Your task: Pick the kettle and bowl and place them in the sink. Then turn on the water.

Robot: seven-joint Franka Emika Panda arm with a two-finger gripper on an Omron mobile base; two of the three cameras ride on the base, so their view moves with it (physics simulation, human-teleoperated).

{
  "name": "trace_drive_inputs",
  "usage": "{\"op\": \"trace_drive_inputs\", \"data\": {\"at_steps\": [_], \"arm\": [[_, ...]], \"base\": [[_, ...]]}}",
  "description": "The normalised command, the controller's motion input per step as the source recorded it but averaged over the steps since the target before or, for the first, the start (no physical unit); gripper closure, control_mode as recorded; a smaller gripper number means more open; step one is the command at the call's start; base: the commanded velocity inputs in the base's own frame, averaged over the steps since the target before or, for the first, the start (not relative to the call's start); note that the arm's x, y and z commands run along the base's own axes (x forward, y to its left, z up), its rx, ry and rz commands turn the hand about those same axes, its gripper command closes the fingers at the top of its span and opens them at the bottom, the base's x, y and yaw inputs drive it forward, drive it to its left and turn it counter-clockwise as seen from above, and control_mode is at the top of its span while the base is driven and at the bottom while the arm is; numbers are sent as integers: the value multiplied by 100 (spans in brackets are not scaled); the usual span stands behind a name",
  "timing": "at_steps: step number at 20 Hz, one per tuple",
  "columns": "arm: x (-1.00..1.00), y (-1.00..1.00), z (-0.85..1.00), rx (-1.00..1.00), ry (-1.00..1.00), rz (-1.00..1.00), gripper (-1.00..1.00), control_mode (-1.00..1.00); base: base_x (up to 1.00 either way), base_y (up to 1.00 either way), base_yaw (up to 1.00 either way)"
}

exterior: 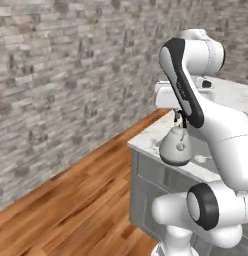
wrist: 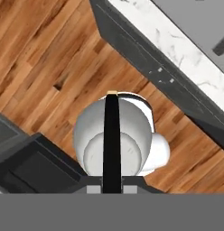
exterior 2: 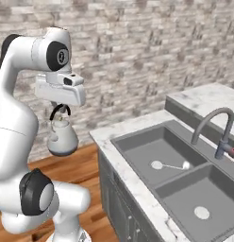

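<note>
Kettle (exterior 2: 62, 137) hangs upright from gripper (exterior 2: 60, 108).

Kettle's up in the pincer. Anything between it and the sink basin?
Nothing visible. The small pale grey-white kettle hangs by its thin black handle from the shut pincer, over the wood floor beside the cabinet. Only the white marble counter edge lies between it and the grey steel double-basin sink; no object stands there.
</note>
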Motion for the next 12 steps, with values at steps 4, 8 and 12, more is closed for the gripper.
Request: {"op": "trace_drive_inputs", "data": {"at_steps": [4,8,12], "arm": [[0,0,0,0,0,0,100,100],[0,0,0,0,0,0,100,100],[0,0,0,0,0,0,100,100]], "base": [[39,16,-67],[56,24,-64],[61,26,-61]]}}
